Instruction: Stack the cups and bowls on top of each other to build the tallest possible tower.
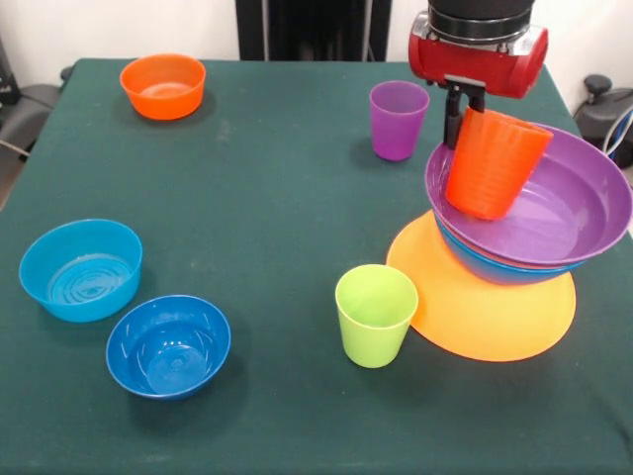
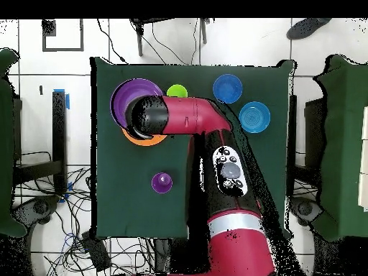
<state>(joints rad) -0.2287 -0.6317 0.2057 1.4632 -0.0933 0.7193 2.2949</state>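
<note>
My gripper (image 1: 467,111) is shut on the rim of the orange cup (image 1: 495,163) and holds it tilted, its base inside the large purple bowl (image 1: 574,203). That bowl sits in the large blue bowl (image 1: 495,265), which rests on the upturned orange-yellow bowl (image 1: 485,307); together they form the tower at the right. The purple cup (image 1: 398,119) stands behind it and the lime green cup (image 1: 375,314) in front. The small orange bowl (image 1: 163,85), light blue bowl (image 1: 81,269) and dark blue bowl (image 1: 168,345) sit apart on the left. The yellow cup is out of view.
In the overhead view my arm (image 2: 194,118) covers most of the tower; the purple bowl's rim (image 2: 122,93) and the green cup (image 2: 177,91) show beside it. The tower stands close to the green table's right edge (image 1: 593,139).
</note>
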